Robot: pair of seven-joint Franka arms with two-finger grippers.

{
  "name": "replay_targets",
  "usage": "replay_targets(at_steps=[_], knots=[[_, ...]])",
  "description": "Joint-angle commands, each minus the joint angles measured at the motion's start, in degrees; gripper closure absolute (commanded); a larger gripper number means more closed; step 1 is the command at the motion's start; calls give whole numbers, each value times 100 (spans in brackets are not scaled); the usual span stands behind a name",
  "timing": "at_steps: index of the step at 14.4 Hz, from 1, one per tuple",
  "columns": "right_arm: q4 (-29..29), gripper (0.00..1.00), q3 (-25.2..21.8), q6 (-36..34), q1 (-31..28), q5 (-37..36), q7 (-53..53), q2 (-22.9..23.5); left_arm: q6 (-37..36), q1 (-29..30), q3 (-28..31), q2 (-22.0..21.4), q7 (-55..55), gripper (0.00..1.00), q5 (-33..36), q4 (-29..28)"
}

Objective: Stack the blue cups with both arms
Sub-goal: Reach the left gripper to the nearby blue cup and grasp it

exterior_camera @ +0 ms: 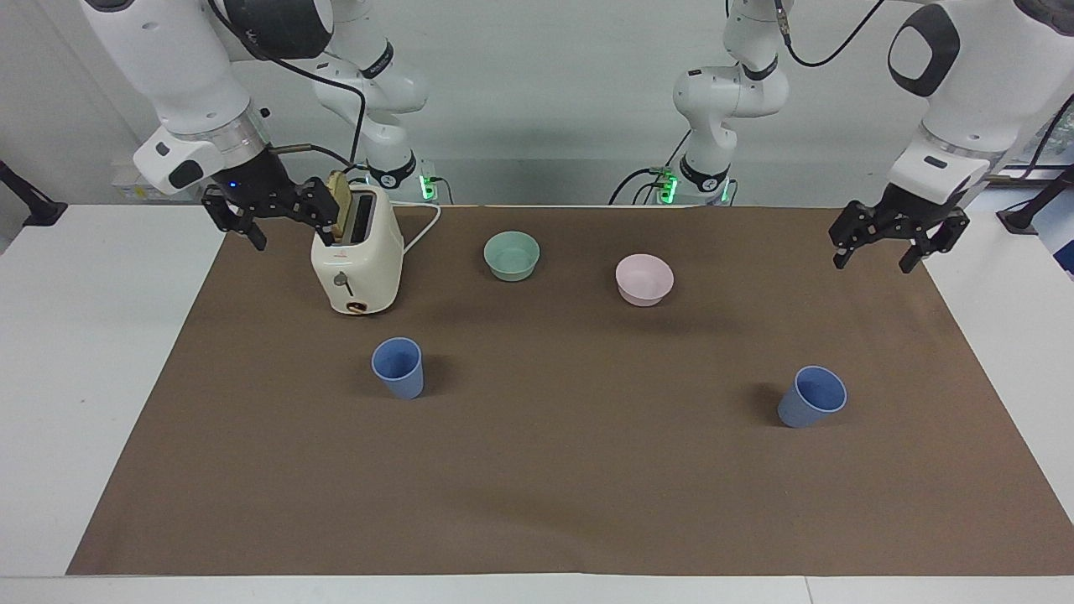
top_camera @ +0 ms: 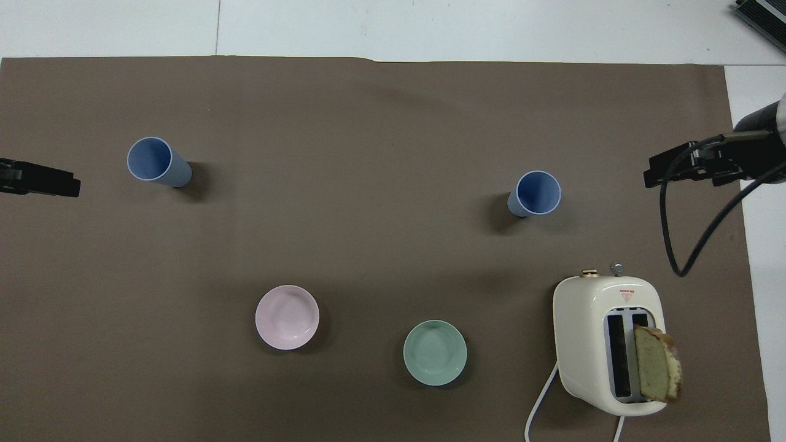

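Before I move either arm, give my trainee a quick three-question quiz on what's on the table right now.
1. True or false: the two blue cups are already stacked.
2. Which bowl sits nearer the toaster: (A) mint-green bowl, (B) pink bowl?
3. Fill in: the bread slice stands in a slot of the ____.

Key
1. False: they stand upright and apart, one toward each arm's end; the left gripper and the right gripper, both open, hold nothing.
2. A
3. toaster
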Motion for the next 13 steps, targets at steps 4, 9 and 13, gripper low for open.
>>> replay_targets(at_steps=[4, 9, 13], knots=[[-115, 0, 42, 15, -70, 7, -131, -102, 1287, 318, -34, 989, 557, 0, -314, -147], [-115, 0, 42, 15, -61, 7, -131, -102, 2114, 380, -34, 1658, 646, 0, -612, -279], [-115, 0, 42, 6, -61, 7, -131, -102, 2423, 441, -34, 1799, 786, 23, -692, -534]])
